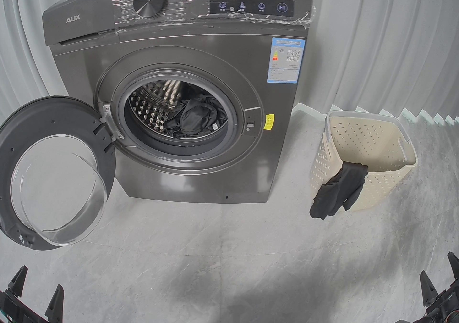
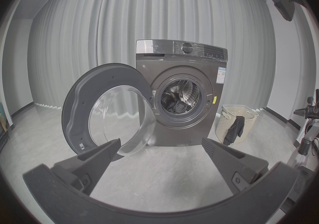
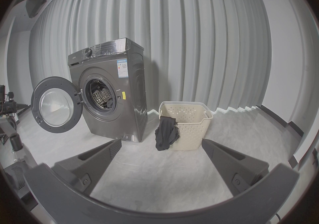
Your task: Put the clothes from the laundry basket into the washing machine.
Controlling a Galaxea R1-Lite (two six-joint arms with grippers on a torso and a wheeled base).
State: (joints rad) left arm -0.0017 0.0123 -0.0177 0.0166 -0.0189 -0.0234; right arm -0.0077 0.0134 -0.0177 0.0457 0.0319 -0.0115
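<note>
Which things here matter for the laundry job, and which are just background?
Job: washing machine, its open door, dark clothes in the drum, laundry basket, dark garment draped over the basket's rim.
Background: curtain, floor.

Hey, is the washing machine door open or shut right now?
Open. The door is swung wide on its hinge, leaving the drum exposed with dark clothes lying inside.
</note>
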